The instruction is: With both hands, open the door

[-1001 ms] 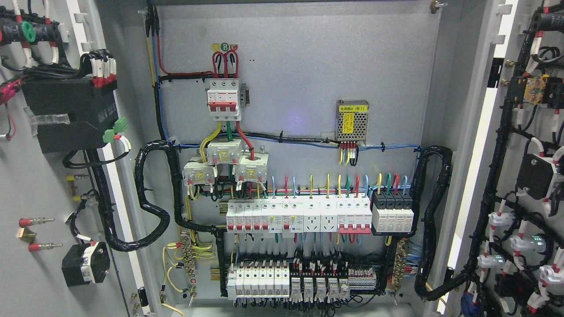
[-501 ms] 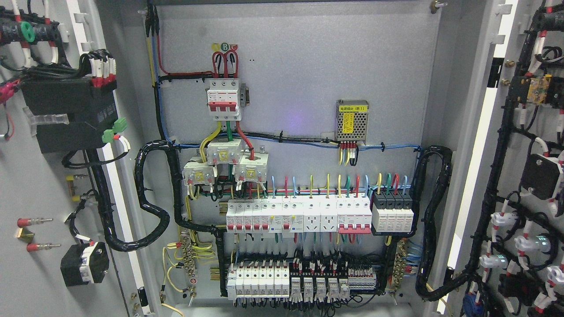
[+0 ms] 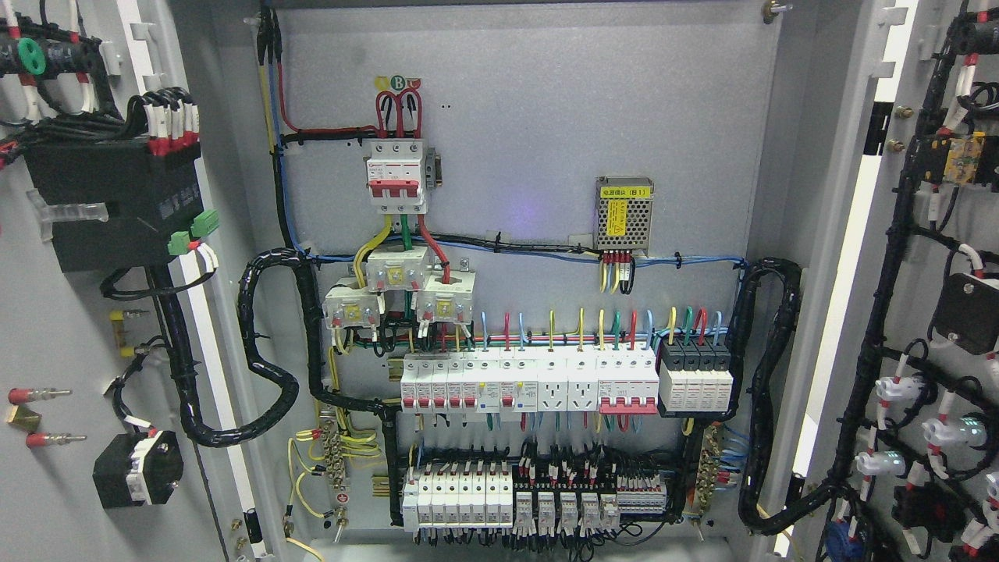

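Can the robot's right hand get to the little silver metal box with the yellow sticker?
Probably yes, though no hand shows. Both grey doors, left and right, stand wide open, and nothing blocks the silver metal box with the yellow sticker.

A green round sticker (image 3: 399,82) above the red-handled breaker (image 3: 396,176) reads "B".

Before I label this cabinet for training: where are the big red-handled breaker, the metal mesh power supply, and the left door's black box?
Red-handled breaker (image 3: 398,176): head view, on its red handles.
Mesh power supply (image 3: 623,215): head view, its yellow label.
Black box (image 3: 105,211): head view, its front face.
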Robot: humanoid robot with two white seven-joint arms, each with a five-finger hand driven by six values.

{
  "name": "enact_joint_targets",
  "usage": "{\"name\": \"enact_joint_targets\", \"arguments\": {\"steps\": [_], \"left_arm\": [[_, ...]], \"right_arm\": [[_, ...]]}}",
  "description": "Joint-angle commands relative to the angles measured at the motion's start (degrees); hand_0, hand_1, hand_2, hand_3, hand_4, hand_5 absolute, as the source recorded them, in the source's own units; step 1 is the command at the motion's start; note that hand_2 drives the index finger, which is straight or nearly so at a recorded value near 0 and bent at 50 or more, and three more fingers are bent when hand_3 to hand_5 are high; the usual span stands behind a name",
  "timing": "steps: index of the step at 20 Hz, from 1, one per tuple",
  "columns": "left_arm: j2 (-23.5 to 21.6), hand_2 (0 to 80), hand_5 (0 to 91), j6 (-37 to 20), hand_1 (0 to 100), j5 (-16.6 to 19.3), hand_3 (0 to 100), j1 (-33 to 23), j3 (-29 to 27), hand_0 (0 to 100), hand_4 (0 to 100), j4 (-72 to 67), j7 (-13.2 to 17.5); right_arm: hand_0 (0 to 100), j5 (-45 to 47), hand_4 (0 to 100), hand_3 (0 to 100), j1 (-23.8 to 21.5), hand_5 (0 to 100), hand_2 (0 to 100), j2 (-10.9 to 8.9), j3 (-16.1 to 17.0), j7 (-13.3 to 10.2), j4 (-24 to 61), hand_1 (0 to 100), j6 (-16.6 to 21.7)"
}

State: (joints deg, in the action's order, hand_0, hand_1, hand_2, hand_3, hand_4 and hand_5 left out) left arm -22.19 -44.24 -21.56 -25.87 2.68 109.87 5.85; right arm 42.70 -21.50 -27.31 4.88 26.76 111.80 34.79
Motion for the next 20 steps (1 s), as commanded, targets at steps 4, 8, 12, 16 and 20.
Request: {"name": "enact_joint_targets", "arguments": {"steps": [4, 8, 12, 16, 20], "left_arm": [[-1.6, 0.0, 0.0, -34.9, 0, -3.7, 0, -0.6, -4.4, 0, 4, -0.4, -0.1], [-2.2, 0.0, 0.0, -34.9, 0, -5.1, 0, -0.8, -5.8, 0, 4, -0.4, -0.1], [-2.2, 0.0, 0.0, -35.0, 0, -6.2, 0, -1.2, -6.8, 0, 4, -0.4, -0.1], [-2.8, 0.0, 0.0, -35.0, 0, -9.5, 0, -1.5, -8.6, 0, 4, -0.7, -0.1], [-3.6, 0.0, 0.0, -34.9, 0, -11.5, 0, -1.5, -11.3, 0, 4, -1.0, -0.1]], "right_arm": [[0, 2.7, 0, 0, -0.4, 0, 0, -1.96, 2.9, 0.4, -2.0, 0, 0.0], [0, 4.1, 0, 0, -0.9, 0, 0, -2.66, 4.3, 0.6, -2.9, 0, 0.2], [0, 6.8, 0, 0, -1.1, 0, 0, -3.63, 4.9, 2.2, -4.1, 0, 0.4], [0, 7.3, 0, 0, -1.1, 0, 0, -4.15, 5.7, 2.9, -5.3, 0, 0.4], [0, 8.1, 0, 0, -1.1, 0, 0, -4.68, 6.2, 3.6, -6.2, 0, 0.4]]}}
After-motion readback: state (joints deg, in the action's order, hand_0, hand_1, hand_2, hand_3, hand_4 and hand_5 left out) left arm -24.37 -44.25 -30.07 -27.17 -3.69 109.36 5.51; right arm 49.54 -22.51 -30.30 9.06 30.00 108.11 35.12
